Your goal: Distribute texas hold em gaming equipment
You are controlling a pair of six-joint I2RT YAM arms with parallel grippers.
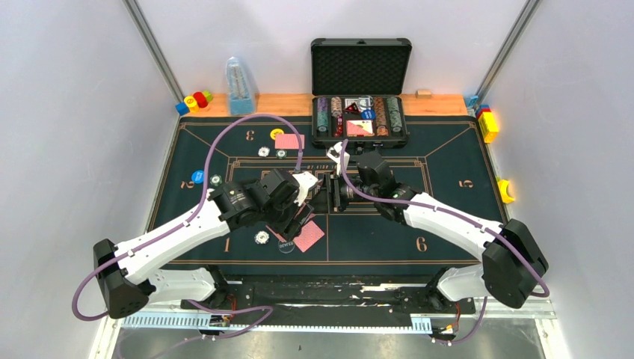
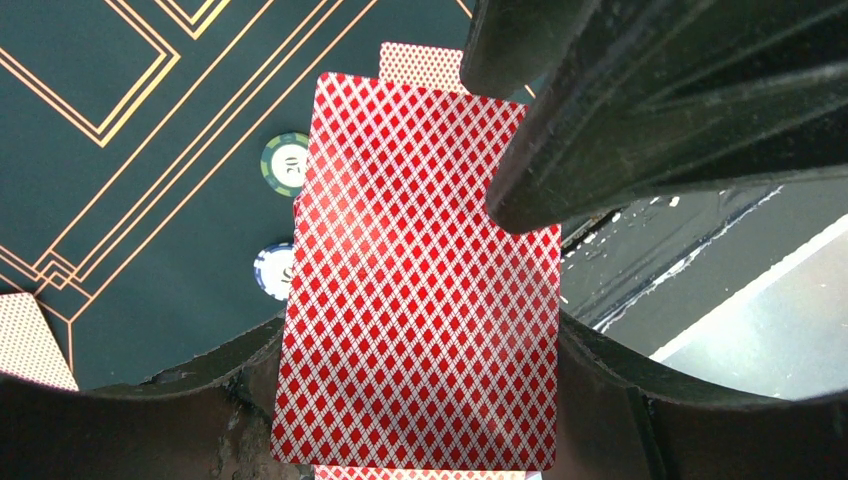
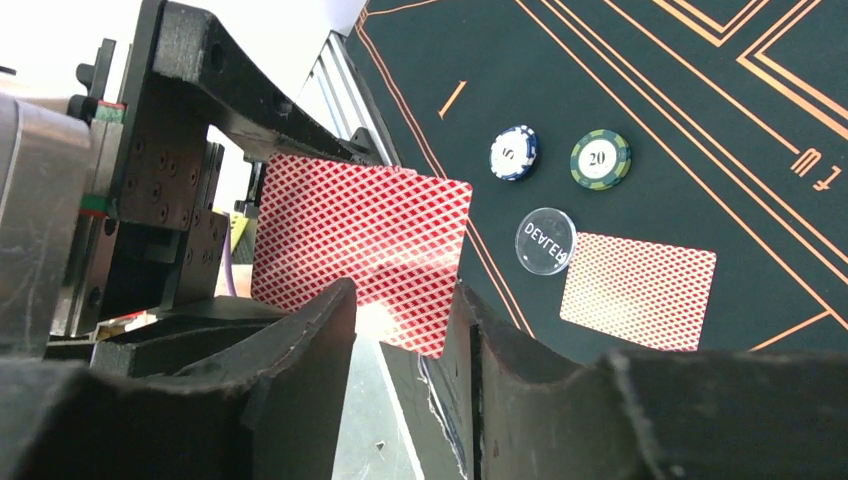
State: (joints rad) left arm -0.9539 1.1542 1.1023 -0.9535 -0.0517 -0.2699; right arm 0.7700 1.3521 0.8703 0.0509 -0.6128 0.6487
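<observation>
Saw a dark green poker mat [image 1: 448, 217] covering the table, with an open black case [image 1: 360, 67] of chips and cards at its far edge. Found the left gripper [image 1: 299, 202] and right gripper [image 1: 338, 193] meeting over the mat's middle. Noted the left jaws clamped on a small stack of red-backed cards [image 2: 420, 280], held above the mat. Noted the right jaws parted, straddling a corner of that stack, with a clear gap between the fingers [image 3: 300, 360]. Spotted a loose card [image 3: 638, 290] lying face down on the mat below, just beside a clear dealer button [image 3: 546, 240]. Spotted a green chip [image 3: 600, 159] and a blue-white chip [image 3: 514, 152] near them. Made out a second loose card [image 1: 289, 140], a yellow disc [image 1: 277, 134] and a pair of chips [image 1: 264, 151] by the printed 3, and a blue disc [image 1: 197, 176] by the printed 2.
</observation>
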